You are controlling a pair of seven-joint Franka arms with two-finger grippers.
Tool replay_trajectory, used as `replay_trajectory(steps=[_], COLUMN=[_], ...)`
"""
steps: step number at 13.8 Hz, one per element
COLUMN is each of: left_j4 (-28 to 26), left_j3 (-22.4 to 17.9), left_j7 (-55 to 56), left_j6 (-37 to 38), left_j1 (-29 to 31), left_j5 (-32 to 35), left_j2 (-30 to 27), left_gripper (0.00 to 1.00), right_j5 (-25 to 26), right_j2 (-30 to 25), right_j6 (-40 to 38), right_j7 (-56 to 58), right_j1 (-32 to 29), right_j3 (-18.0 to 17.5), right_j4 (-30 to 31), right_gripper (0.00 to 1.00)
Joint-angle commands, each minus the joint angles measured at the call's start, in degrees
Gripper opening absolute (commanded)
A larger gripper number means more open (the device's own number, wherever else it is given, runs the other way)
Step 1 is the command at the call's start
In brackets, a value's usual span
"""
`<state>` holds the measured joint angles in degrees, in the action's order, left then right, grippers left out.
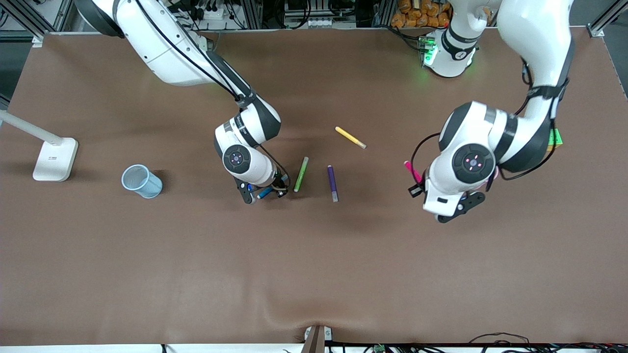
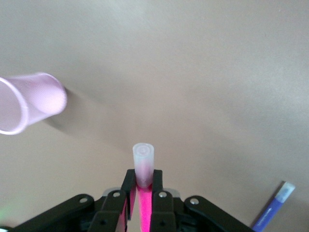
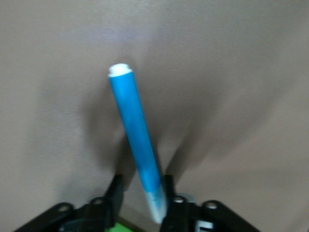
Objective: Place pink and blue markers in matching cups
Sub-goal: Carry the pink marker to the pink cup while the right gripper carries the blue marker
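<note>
Fingers of the right gripper (image 3: 140, 193) are closing around the slim bright blue marker (image 3: 134, 140), just beside the lime-green pen (image 1: 300, 174). Toward the left arm's end from that pen, the left gripper (image 2: 143, 193) pinches the slim magenta-pink marker (image 2: 144, 169). Toward the right arm's end stands the pale blue see-through cup (image 1: 141, 181).

Brown table (image 1: 314, 264) bearing a pale blue cup (image 1: 142, 181), green pen (image 1: 300, 174), purple pen (image 1: 332, 183), yellow pen (image 1: 350, 137), pale pink cup (image 2: 26, 102) and white lamp base (image 1: 55, 159).
</note>
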<state>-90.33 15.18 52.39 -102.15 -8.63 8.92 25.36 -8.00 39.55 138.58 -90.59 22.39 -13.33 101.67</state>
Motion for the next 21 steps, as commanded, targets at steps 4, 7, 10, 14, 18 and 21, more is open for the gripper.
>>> replay_trajectory(steps=[4, 7, 10, 14, 18, 21], left_j4=[0.1, 0.1, -0.5, -0.9, -1.0, -0.9], left_j3=[-0.3, -0.3, -0.3, -0.4, -0.4, -0.4], left_j7=[-10.6, -13.2, -13.5, -13.7, -13.8, -13.9], left_j6=[4.0, 6.3, 7.7, 9.9, 10.5, 10.5], left_j1=[4.9, 7.0, 8.4, 9.8, 11.4, 11.9], left_j5=[3.1, 3.2, 3.2, 3.2, 3.3, 4.9], left_j2=[-5.0, -7.3, -10.0, -12.0, -13.0, -13.1], left_gripper=[0.00, 0.00, 0.00, 0.00, 0.00, 0.00], right_j5=[0.7, 0.7, 0.6, -0.2, -3.4, -9.7], right_j2=[-0.7, -3.2, -5.0, -6.9, -8.0, -9.5], right_j6=[-5.7, -16.7, -22.5, -28.9, -37.9, -45.0], right_j7=[1.6, 6.6, 11.4, 17.4, 26.1, 35.7], right_j1=[-0.8, -3.0, -5.1, -6.3, -7.9, -7.8], right_j3=[-0.2, 0.2, 0.8, 3.5, 7.2, 13.8], right_j4=[-1.1, -3.1, -3.8, -4.5, -7.8, -10.2], right_gripper=[0.00, 0.00, 0.00, 0.00, 0.00, 0.00])
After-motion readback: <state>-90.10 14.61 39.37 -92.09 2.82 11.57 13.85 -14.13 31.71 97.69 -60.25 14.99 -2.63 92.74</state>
